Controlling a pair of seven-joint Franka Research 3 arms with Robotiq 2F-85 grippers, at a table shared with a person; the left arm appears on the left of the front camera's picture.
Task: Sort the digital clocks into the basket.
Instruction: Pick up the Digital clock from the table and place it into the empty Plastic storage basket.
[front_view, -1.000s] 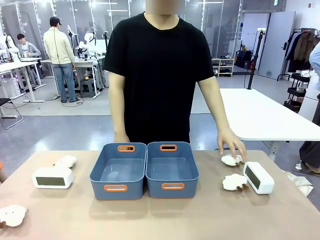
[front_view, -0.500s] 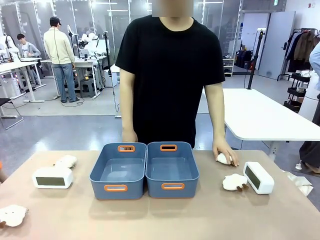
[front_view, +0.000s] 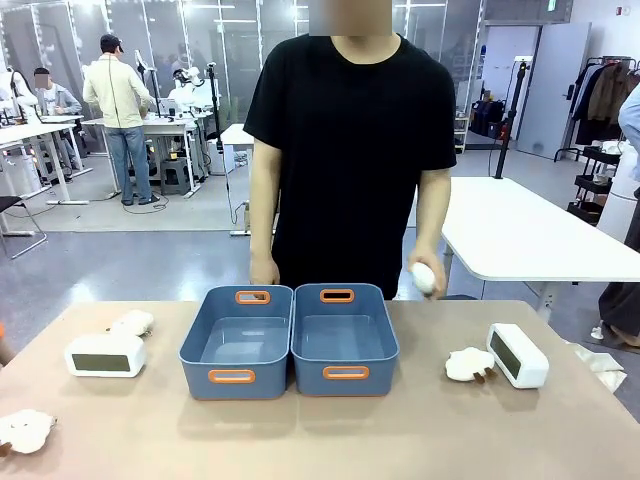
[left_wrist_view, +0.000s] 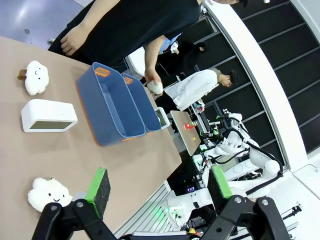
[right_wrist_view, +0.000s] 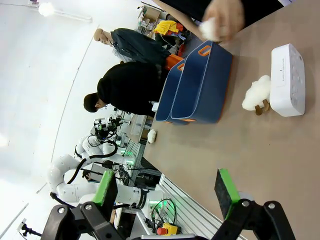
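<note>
Front cam: fixed at robot's side, facing across table toward person, fairly near. L wrist cam: raised, rolled sideways, well back from tubs. R wrist cam: likewise rolled, prob. lower. All three share tubs, table.

Fluffy white plush on tan table, right; second plush far left; third plush near-left corner

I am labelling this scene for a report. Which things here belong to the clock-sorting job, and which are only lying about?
Job: left digital clock, right digital clock, left basket, right basket (target one unclear).

Lying about: far-left plush toy, near-left plush toy, right plush toy beside the right clock, held plush toy in the person's hand.
</note>
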